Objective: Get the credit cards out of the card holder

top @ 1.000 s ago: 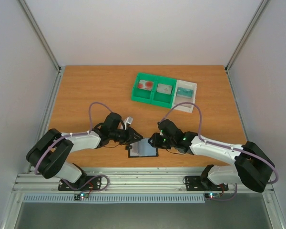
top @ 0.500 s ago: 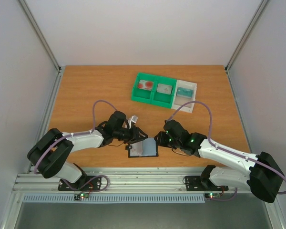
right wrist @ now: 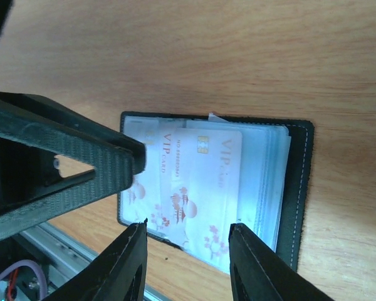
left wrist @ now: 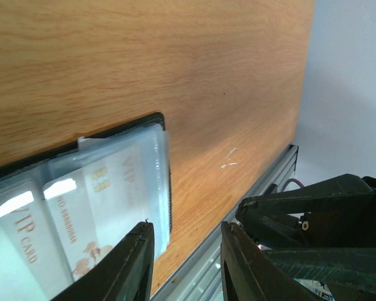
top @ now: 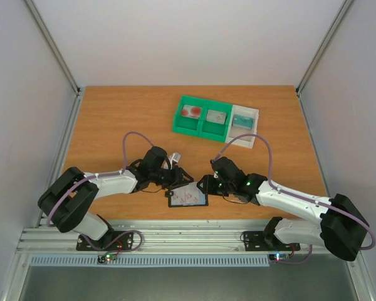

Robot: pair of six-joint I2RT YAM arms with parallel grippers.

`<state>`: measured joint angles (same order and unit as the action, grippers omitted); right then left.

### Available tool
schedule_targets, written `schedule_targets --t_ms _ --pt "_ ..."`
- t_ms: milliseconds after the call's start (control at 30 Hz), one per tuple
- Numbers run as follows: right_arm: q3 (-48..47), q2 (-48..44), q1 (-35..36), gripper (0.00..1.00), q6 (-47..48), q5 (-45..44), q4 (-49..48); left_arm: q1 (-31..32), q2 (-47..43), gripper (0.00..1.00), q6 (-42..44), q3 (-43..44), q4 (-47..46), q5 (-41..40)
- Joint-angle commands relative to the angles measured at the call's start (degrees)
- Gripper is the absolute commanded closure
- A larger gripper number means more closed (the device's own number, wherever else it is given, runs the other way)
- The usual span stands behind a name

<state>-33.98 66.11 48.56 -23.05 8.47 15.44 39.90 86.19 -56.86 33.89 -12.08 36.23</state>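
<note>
The black card holder [top: 171, 204] lies open near the table's front edge, between both grippers. Its clear sleeves show whitish credit cards [top: 189, 197] with red marks. In the right wrist view the cards [right wrist: 200, 188] sit inside the holder [right wrist: 297, 188], and my right gripper [right wrist: 188, 254] hangs open just over their near end, holding nothing. My left gripper [left wrist: 185, 251] is open beside the holder's [left wrist: 113, 130] corner, with only the table between its fingers and the cards [left wrist: 106, 200] to its left. From above, the left gripper [top: 182, 182] and right gripper [top: 205, 186] flank the holder.
A green compartment tray [top: 200, 130] at the back holds a whitish red-marked card [top: 191, 111] and a grey card [top: 215, 116]. A white tray [top: 249, 139] beside it holds a teal card [top: 241, 120]. The metal rail [top: 188, 238] runs just beyond the front table edge.
The holder's top face has changed from grey-blue sleeves to a whitish card with red marks. The right gripper drew back right, then returned. Both grippers have opened wider.
</note>
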Motion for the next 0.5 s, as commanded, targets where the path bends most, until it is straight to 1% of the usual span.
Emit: schedule_targets --t_ms 0,100,267,367,467 --pt "-1.82 3.75 -0.13 0.64 1.85 0.13 0.34 0.22 -2.54 0.69 3.72 1.35 5.56 -4.38" --pt "-3.62 8.9 -0.13 0.77 3.63 -0.3 0.96 -0.47 -3.13 0.69 5.52 0.51 7.96 -6.26" --pt "-3.7 11.51 -0.15 0.83 3.69 0.8 -1.98 -3.03 -3.22 0.69 5.29 -2.56 6.04 -5.52" --pt "-3.99 13.03 -0.2 0.87 3.22 0.56 -1.97 -3.67 -2.63 0.7 4.8 -3.87 4.06 -4.63" --pt "-3.97 14.67 -0.18 0.88 2.55 1.13 -2.78 -3.82 -1.49 0.7 4.35 -4.59 1.93 -3.8"
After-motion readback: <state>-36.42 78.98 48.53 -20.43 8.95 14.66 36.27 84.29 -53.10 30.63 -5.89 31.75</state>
